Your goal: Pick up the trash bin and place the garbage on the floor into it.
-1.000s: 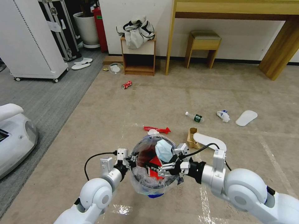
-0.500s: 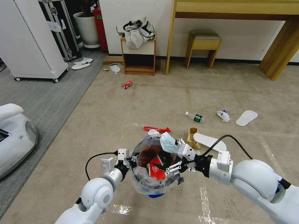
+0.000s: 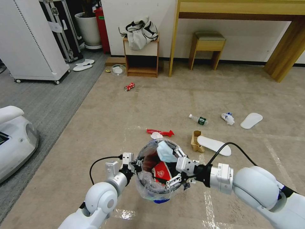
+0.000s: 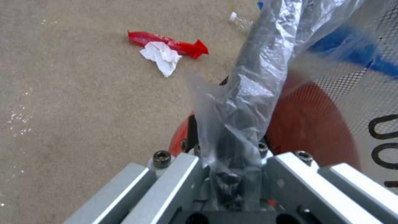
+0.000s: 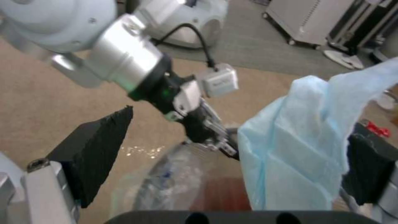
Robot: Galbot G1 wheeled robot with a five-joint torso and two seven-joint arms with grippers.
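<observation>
Now the left end effector [image 3: 136,164] grasps the trash bin's [image 3: 144,189] bag-lined rim, holding it above the floor [image 3: 105,121]; the right end effector [image 3: 175,168], fingers spread, hovers over its mouth, a pale blue face mask [image 3: 166,152] draped against one finger.

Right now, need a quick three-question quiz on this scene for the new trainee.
1. True or false: the left hand grips the bin's rim.
2. The right hand is: A open over the bin, B shut on the carpet, C parked at its side.
3. What pale blue thing hangs against one of the right hand's fingers?
Key: 1 true. 2 A. 3 a face mask.
</observation>
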